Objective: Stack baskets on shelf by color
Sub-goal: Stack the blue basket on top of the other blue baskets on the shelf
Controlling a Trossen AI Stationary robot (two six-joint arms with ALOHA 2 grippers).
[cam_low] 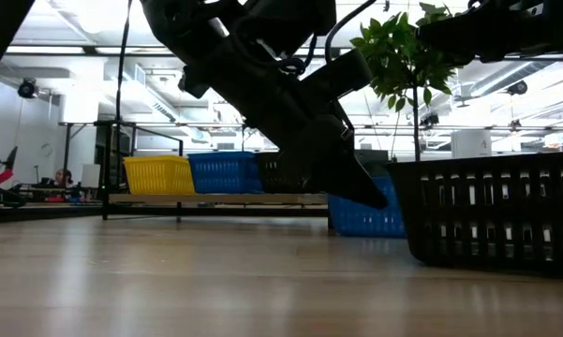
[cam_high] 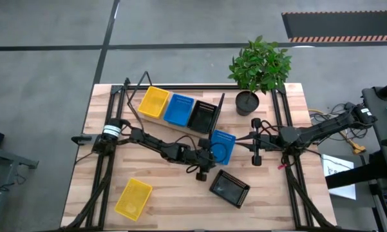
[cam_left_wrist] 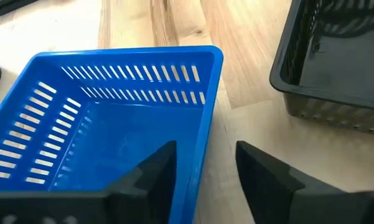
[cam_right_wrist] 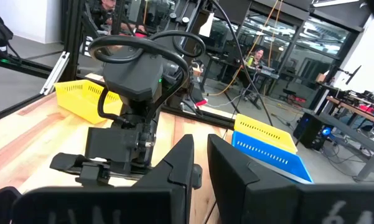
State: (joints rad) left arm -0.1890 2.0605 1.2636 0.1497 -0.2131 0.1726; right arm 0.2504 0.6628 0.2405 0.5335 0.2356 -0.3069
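From low down, the left claw [cam_low: 361, 192] hides part of the blue basket [cam_low: 365, 217] behind it from us. We lose the near black basket [cam_low: 492, 211] past the frame's right edge.

no readable text, labels, brands or numbers

table [cam_high: 180, 193]: pale smooth wood | blue basket [cam_left_wrist: 112, 118]: glossy slotted plastic (black basket [cam_left_wrist: 336, 62] alike)

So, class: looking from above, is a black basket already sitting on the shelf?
Yes: a black basket sits on the shelf, beside a blue basket.
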